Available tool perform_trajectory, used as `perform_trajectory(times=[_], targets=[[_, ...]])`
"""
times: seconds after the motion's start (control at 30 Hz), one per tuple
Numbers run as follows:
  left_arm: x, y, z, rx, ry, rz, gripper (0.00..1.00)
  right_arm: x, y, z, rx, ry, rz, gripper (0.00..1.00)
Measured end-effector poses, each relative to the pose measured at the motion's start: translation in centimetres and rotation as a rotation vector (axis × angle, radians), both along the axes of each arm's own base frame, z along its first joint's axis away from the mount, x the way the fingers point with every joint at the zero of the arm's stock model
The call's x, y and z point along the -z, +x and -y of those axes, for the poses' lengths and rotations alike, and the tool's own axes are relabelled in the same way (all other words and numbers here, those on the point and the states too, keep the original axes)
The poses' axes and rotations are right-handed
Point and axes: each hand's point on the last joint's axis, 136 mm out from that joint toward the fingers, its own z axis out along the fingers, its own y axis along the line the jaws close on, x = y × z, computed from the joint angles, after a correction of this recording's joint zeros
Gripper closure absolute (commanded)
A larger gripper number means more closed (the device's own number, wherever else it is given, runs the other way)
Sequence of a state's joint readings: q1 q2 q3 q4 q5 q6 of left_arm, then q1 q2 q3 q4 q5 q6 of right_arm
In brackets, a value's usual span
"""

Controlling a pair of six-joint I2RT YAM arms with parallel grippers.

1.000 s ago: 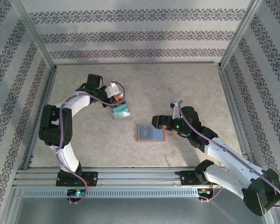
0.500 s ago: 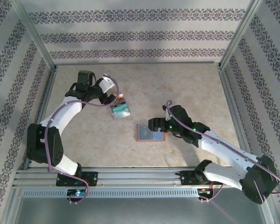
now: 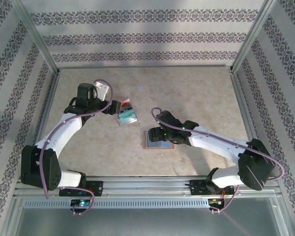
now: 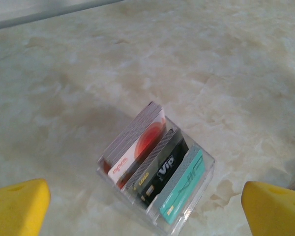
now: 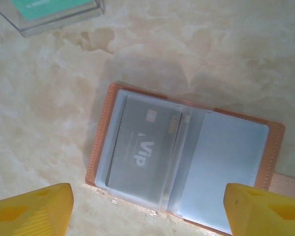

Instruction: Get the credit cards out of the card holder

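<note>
The card holder (image 3: 159, 140) lies open and flat on the table, brown leather rim (image 5: 99, 142) around grey-blue clear sleeves. A dark "VIP" credit card (image 5: 142, 152) sits inside its left sleeve; the right sleeve looks bare. My right gripper (image 5: 147, 211) hovers open right over it, one yellow fingertip on each side, also seen from above (image 3: 158, 133). My left gripper (image 4: 146, 209) is open, just left of a clear box (image 4: 157, 172) with nothing between its fingers. In that box stand red-and-white (image 4: 137, 147), dark (image 4: 162, 169) and teal (image 4: 184, 184) credit cards in upright stacks.
The clear box (image 3: 126, 115) stands up and left of the card holder, a short gap apart; its corner shows in the right wrist view (image 5: 54, 17). Metal frame rails border the marbled table (image 3: 201, 93) on all sides.
My left gripper has opened and drawn back to the left of the clear box. The right arm has swung left, bringing its gripper over the open card holder.
</note>
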State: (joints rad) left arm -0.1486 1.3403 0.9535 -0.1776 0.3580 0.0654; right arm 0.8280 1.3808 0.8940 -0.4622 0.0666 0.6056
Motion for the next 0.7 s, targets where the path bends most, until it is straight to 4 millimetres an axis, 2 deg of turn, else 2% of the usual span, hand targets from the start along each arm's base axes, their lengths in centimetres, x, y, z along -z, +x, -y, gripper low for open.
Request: perform_trajectory(times=[0.23,0.5,0.7], targets=[[-1.0,-1.9,-1.2,-0.149,-0.115,0.005,0.01,1.5,-0.1,-1.6,-0.033,-0.09,-0.052,0.22],[0.5,-4.5,-2.7,-0.281,-0.191,-0.025,0.01,2.9,-0.1,-2.6,-0.049,-0.154,-0.092,0.22],[1.0,-5.4,-4.0,-0.367,-0.204,-0.013,0.01,4.1,0.4,-3.1,-0.051,-0.19,-0.123,0.23]])
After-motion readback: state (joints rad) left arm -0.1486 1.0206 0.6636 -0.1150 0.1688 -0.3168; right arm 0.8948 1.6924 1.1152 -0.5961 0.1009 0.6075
